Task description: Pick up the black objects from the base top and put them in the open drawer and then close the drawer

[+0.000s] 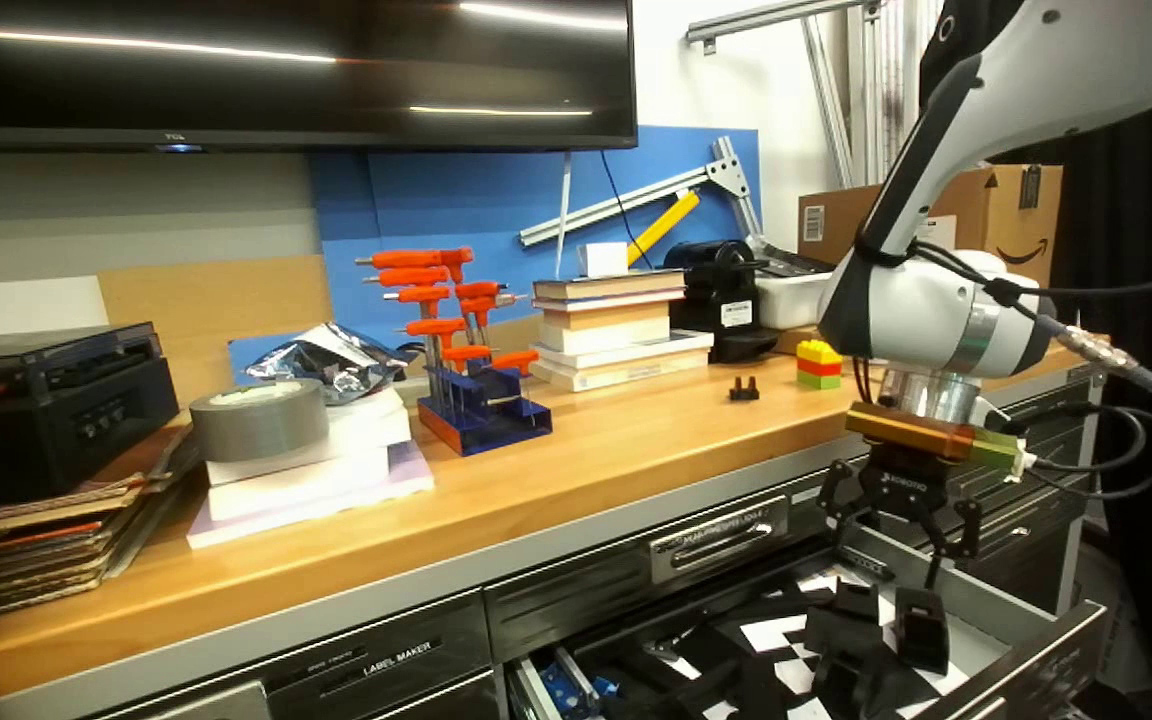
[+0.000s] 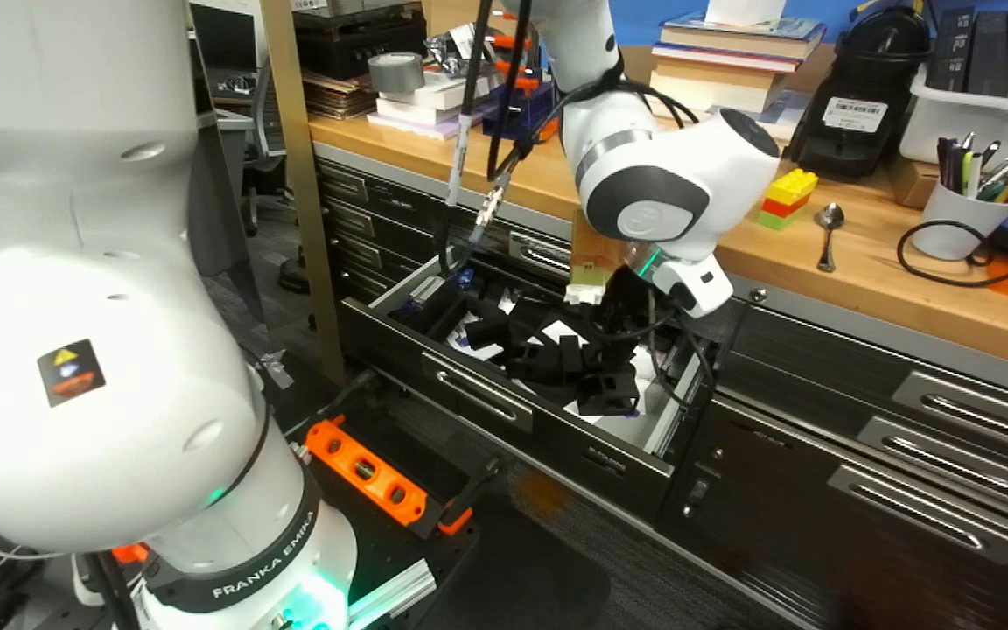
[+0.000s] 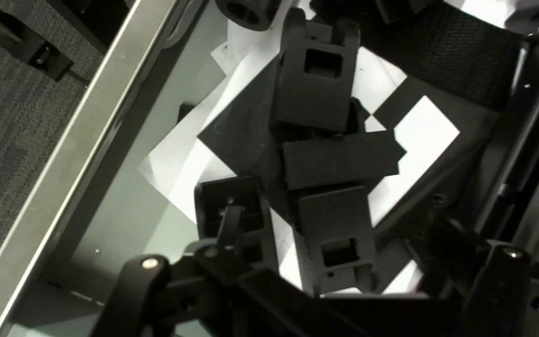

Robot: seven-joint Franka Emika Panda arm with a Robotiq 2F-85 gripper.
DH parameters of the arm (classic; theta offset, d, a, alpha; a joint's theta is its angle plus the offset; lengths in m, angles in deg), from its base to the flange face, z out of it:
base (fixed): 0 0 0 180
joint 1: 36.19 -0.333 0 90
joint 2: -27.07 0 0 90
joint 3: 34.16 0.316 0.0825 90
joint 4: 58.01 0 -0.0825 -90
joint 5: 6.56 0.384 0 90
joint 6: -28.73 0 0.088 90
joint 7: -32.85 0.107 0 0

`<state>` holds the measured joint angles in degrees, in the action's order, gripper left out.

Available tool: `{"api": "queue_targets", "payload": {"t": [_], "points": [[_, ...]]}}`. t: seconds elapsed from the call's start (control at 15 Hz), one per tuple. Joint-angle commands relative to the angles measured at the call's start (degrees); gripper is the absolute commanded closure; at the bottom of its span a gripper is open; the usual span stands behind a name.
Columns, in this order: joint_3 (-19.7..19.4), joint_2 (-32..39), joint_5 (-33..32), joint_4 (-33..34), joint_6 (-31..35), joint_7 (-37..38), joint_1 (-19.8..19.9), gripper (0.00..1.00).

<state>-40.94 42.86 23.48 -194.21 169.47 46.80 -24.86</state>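
A small black object with upright prongs sits on the wooden worktop in an exterior view; it does not show in the other views. The open drawer is pulled out below the worktop and also shows in an exterior view. Several black parts lie in it on black-and-white patterned sheets, such as a black block, also in the wrist view. My gripper hangs over the drawer, fingers spread and nothing between them. In the wrist view, its fingers frame the black parts below.
A toy brick stack, books and a hex-key stand stand on the worktop. A spoon and a pen cup are at its other end. The drawer's metal rim runs beside the gripper.
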Motion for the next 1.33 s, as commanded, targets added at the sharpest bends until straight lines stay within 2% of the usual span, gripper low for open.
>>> {"api": "queue_targets", "payload": {"t": [0.0,0.33,0.6,0.93,1.27], "points": [[-0.62,-12.47,-4.84,-5.03,-0.7,1.59,-2.49,0.0],[1.15,-24.86,-14.68,-5.48,-3.09,7.7,-4.84,0.0],[5.73,-29.77,-22.17,-2.22,-3.15,14.32,-5.45,0.0],[11.27,-26.87,-34.46,5.75,-2.88,18.71,-4.92,0.0],[10.91,-18.73,-38.94,14.42,-4.11,17.15,-5.87,0.0]]}}
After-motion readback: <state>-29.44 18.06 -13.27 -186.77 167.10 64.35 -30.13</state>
